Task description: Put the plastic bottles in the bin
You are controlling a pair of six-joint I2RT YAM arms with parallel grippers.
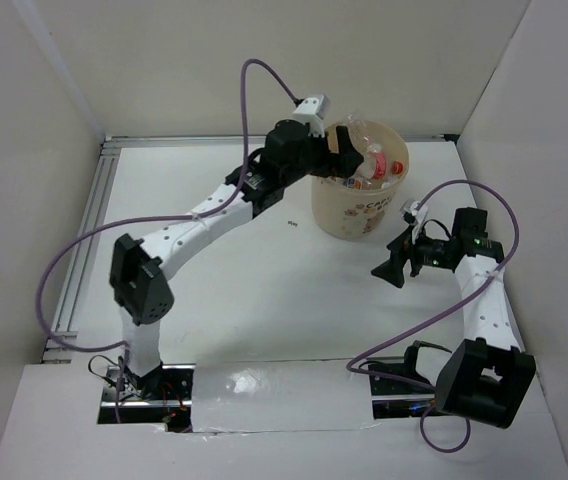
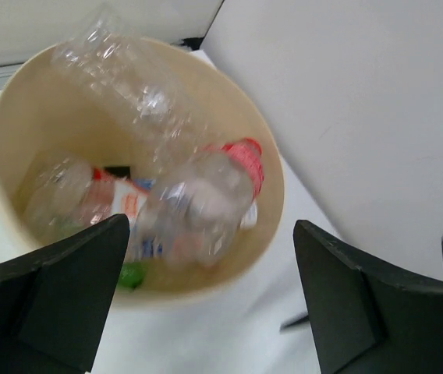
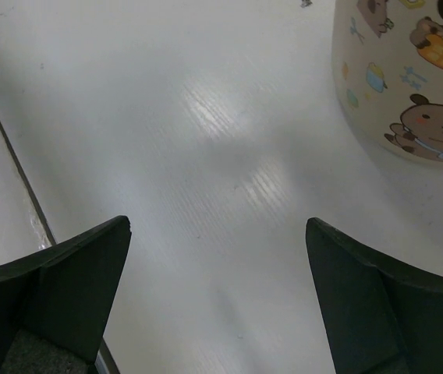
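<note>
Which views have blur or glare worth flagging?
Left wrist: the clear plastic bottles inside the round tan paper bin look smeared and soft. Right wrist: bright glare streaks on the white table, and the bin's cartoon print stays readable. Top external: even light, faint shadows, no obvious blur.

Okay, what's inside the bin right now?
The bin holds a red-capped bottle, a red-and-white labelled bottle, a clear bottle on top and something green. They cover the bin's floor and anything beneath.
</note>
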